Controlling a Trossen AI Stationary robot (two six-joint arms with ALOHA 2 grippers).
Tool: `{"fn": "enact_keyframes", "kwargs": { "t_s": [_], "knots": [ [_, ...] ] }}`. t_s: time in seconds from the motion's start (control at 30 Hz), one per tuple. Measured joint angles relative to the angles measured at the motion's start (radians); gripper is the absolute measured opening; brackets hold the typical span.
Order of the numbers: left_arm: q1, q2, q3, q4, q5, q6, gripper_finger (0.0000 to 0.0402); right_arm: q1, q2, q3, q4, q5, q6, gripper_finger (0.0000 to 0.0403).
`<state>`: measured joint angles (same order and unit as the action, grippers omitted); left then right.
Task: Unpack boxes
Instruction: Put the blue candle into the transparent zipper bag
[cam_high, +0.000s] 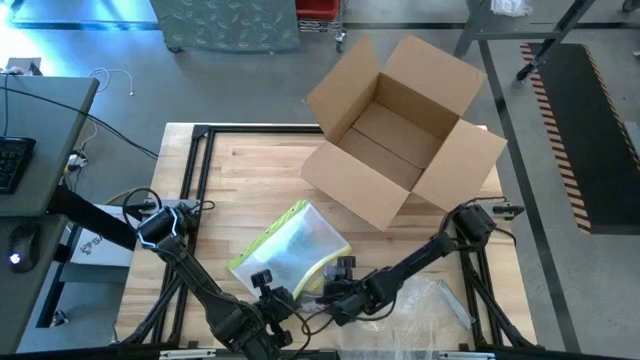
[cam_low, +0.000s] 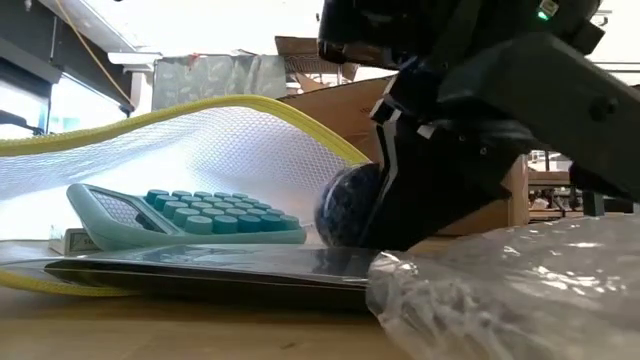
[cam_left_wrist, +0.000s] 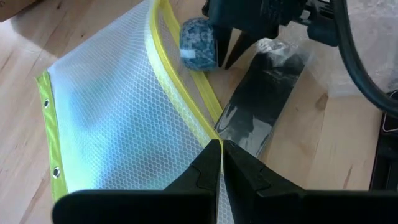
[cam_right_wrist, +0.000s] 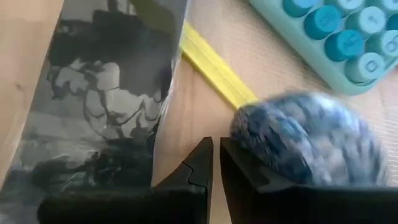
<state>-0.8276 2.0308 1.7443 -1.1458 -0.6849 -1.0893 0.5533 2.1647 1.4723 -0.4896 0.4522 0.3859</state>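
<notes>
grey floor (cam_high: 250, 90) all round the wooden bench (cam_high: 260, 175), grey desk (cam_high: 45, 130) with keyboard (cam_high: 12, 160) beside it, hazard-striped mat (cam_high: 585, 130) opposite.

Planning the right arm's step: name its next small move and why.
Probably open the right gripper and shift it onto the speckled blue ball: its fingers are shut on nothing, the ball lies just beside them, at the mouth of the mesh pouch that the left gripper pinches by its yellow edge.

I can't read any text, brand or number anywhere. The turquoise plastic calculator (cam_low: 190, 215) has round keys, but their markings are illegible to me. The open brown corrugated cardboard box (cam_high: 400, 130) shows me no legible print either.
</notes>
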Motion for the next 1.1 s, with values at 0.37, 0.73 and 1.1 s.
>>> {"fn": "enact_keyframes", "kwargs": {
  "t_s": [0.37, 0.73, 1.1],
  "knots": [
    [0.0, 0.0, 0.0, 0.0, 0.0, 0.0, 0.0, -0.032, -0.072, 0.0, -0.024, 0.169, 0.046, 0.0001],
    [-0.009, 0.0, 0.0, 0.001, 0.003, -0.009, 0.0, 0.09, -0.236, 0.001, -0.492, 0.009, 0.289, 0.0],
    [-0.013, 0.0, 0.0, 0.015, 0.001, -0.026, 0.0, 0.079, -0.235, -0.313, -0.037, -0.005, 0.538, 0.0]
  ]
}}
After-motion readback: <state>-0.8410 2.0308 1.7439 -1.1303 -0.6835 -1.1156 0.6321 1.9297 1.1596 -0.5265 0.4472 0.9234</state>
